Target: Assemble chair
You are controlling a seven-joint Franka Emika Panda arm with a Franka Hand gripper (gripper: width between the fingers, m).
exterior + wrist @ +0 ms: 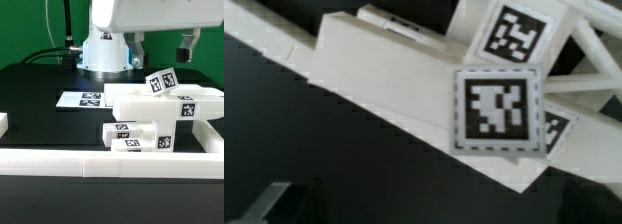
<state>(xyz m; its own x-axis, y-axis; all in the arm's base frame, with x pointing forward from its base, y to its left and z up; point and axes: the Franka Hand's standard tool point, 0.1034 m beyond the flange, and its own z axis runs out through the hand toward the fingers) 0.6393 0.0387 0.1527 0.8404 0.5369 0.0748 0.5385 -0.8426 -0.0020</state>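
I count in exterior view: marker board (82, 99) ×1 | short white posts (145, 143) ×2 | larger chair pieces (150, 100) behind them, number unclear | tags (163, 81) on chair parts, about 9 | wrist view: tags (494, 110) ×3, one partly hidden

Place: robotics lab
Signs: arm (104, 50) stands on black table (35, 110); marker board (85, 99) on table; green backdrop (25, 25) behind table

A plain green wall (30, 25) stands behind the fingers (186, 46). Black cables (66, 20) hang before it, above the evenly lit black tabletop (30, 92).
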